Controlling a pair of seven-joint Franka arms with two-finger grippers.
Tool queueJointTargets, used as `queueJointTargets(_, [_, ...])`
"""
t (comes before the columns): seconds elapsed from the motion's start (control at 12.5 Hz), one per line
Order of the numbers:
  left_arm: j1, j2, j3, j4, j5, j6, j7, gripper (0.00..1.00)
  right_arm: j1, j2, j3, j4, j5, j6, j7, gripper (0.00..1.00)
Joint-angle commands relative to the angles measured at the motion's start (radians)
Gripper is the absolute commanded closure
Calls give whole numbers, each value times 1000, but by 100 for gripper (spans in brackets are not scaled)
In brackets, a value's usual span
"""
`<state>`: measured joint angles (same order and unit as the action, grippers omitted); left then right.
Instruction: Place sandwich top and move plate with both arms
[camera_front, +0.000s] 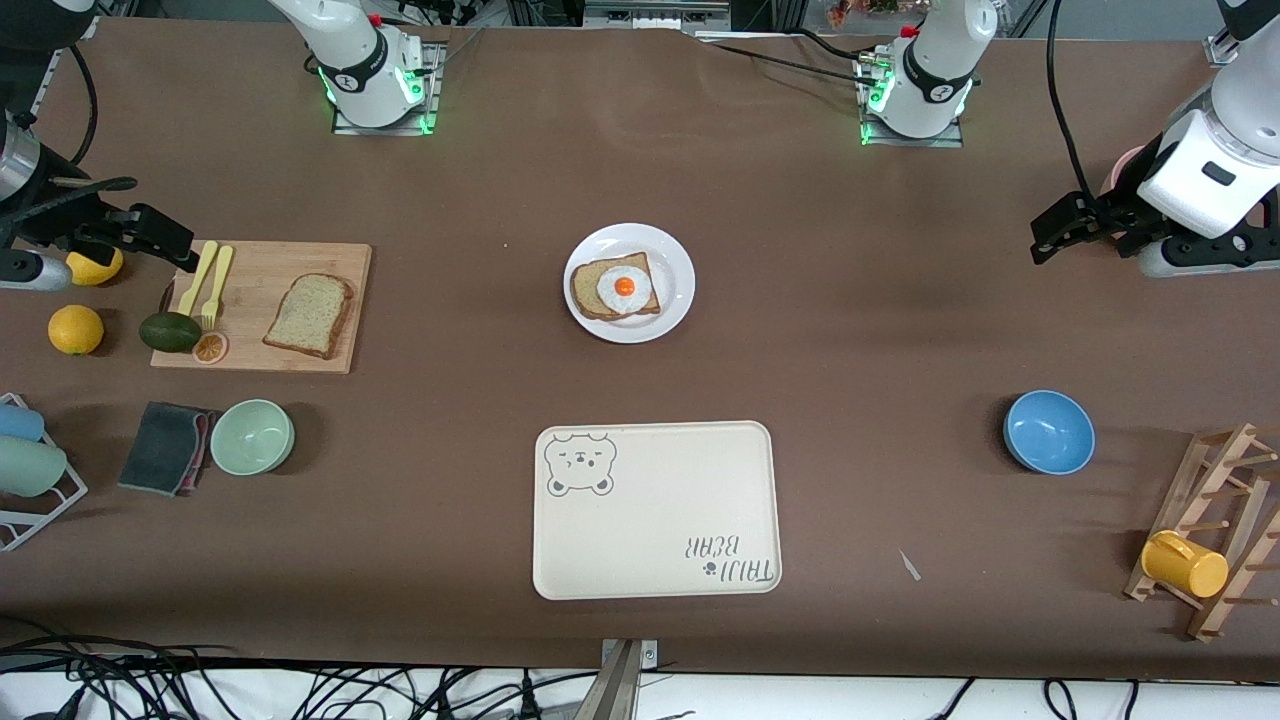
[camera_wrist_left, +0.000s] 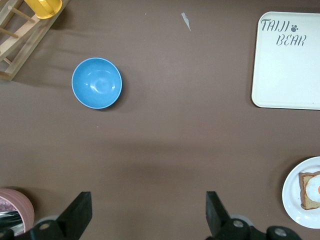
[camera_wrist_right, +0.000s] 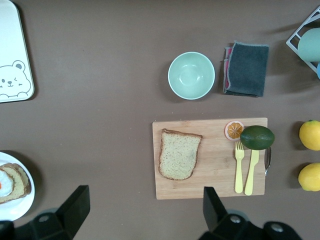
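Note:
The sandwich top (camera_front: 310, 315), a plain speckled slice with brown crust, lies flat on a wooden cutting board (camera_front: 262, 262) toward the right arm's end of the table; it also shows in the right wrist view (camera_wrist_right: 180, 154). The white plate (camera_front: 676, 262) sits mid-table and carries a bread slice with a fried egg (camera_front: 622, 288). My right gripper (camera_front: 178, 250) (camera_wrist_right: 145, 196) is open and empty, over the table by the board's outer edge. My left gripper (camera_front: 1048, 236) (camera_wrist_left: 148, 201) is open and empty, over the left arm's end of the table, well apart from the plate (camera_wrist_left: 292, 192).
A cream bear tray (camera_front: 655, 510) lies nearer the front camera than the plate. On the board are a yellow fork and knife (camera_front: 208, 280), an avocado (camera_front: 168, 331) and an orange slice. Nearby are a green bowl (camera_front: 252, 436), a grey cloth (camera_front: 165, 447), lemons, a blue bowl (camera_front: 1048, 432) and a wooden rack with a yellow mug (camera_front: 1185, 563).

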<state>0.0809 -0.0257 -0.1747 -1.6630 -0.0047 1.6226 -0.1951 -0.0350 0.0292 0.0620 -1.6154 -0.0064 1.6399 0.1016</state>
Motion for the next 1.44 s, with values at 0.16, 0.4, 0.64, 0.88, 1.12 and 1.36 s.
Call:
queueJointTargets(0.16, [-1,13,4,32,-24,-26,3,0,-6,0,4,12,8,-15,-2,0])
queueJointTargets(0.4, [-3,13,4,32,-23,-26,3,0,-5,0,4,12,2,-15,-8,0])
queueJointTargets(0.64, [-3,13,4,32,-23,-26,3,0,-6,0,4,12,5,-15,-22,0])
queueJointTargets(0.88, [-3,13,4,32,-24,-26,3,0,-6,0,1,12,2,-11,-8,0])
queueJointTargets(1.12, [-1,13,4,32,-23,-26,3,0,-6,4,2,14,-3,-2,-2,0])
queueJointTargets(1.36, [-3,13,4,32,-23,-26,3,0,-8,11,1,14,-1,-5,-2,0])
